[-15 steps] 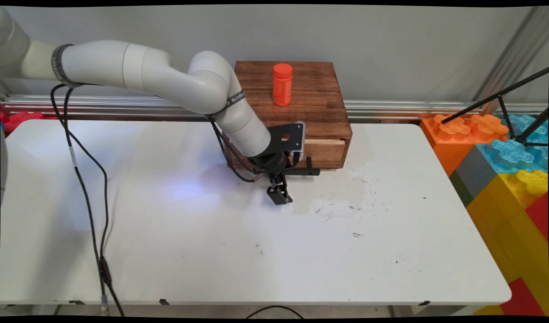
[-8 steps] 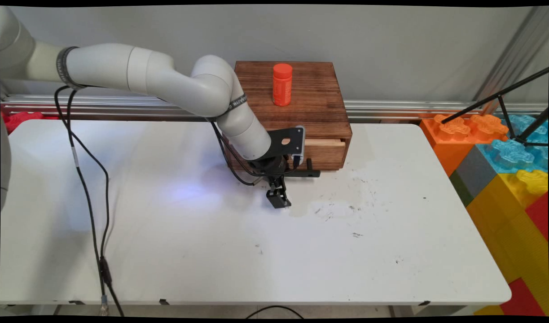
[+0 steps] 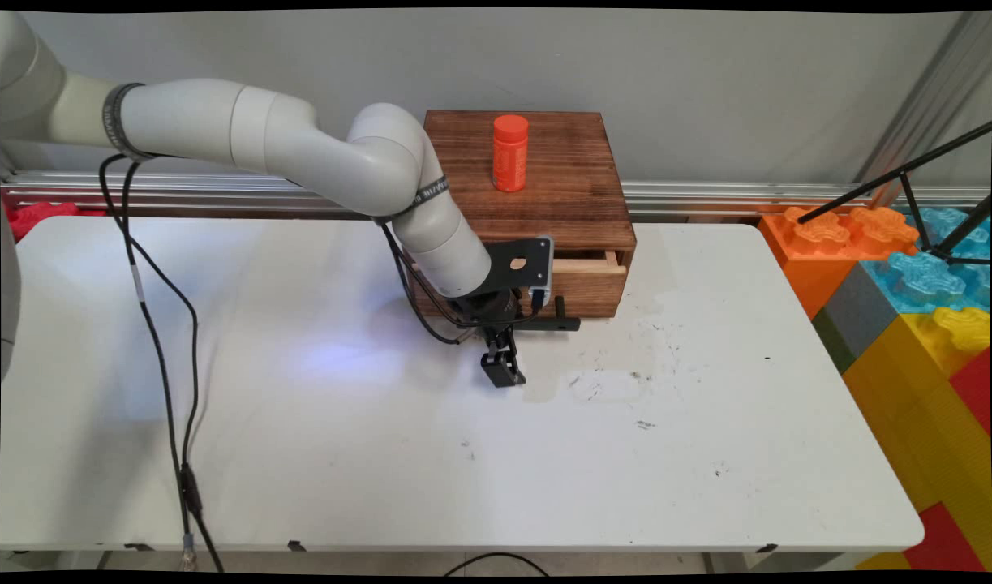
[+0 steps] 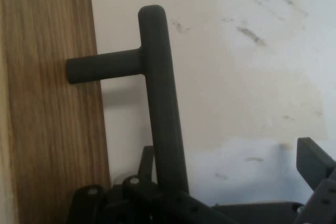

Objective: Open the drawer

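Note:
A dark wooden box [image 3: 544, 195] stands at the table's far edge with an orange bottle [image 3: 510, 152] upright on its top. Its drawer [image 3: 589, 288] is pulled out a little, and a strip of pale wood shows above its front. The black T-shaped handle [image 3: 562, 323] sticks out from the drawer front. My gripper [image 3: 505, 349] is open and straddles the handle's bar. In the hand view the bar [image 4: 160, 103] runs up from between the gripper's [image 4: 231, 161] fingers, beside the drawer front [image 4: 47, 103]. One finger sits between bar and wood, the other finger [image 4: 315, 161] stands far off.
Large coloured toy bricks [image 3: 909, 308] are stacked past the table's right edge, with black tripod rods [image 3: 909, 170] over them. Black cables [image 3: 163, 341] hang from the arm across the table's left side. The white table [image 3: 382, 446] has scuff marks near the drawer.
The gripper has moved toward the table's near side, and the handle and drawer have come out of the box with it by a small amount.

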